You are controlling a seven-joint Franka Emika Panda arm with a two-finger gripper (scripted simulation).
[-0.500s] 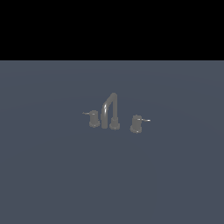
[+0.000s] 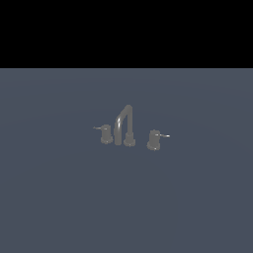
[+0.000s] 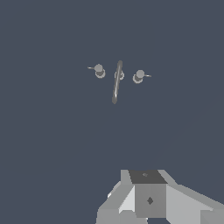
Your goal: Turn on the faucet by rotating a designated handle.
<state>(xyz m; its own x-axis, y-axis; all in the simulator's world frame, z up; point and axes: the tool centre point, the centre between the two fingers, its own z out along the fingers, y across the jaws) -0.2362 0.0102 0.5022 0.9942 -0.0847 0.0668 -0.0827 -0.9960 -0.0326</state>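
The faucet (image 2: 123, 126), dull grey metal with an arched spout, stands on the slate tabletop (image 2: 59, 197). Its stubby handle (image 2: 154, 140), whitish-tipped pin, sits at the exterior view's right. The hand (image 3: 148, 199) is well apart from it, its opening impossible to tell.

Flat slate-blue floor surface (image 2: 64, 197) fills lower part of exterior view; uniform colour, no markings, no seams. Same surface (image 3: 48, 140) fills wrist view. Black background band (image 2: 126, 32) spans upper part of exterior view, meeting surface at straight horizontal edge. No other non-task items discernible in either view.
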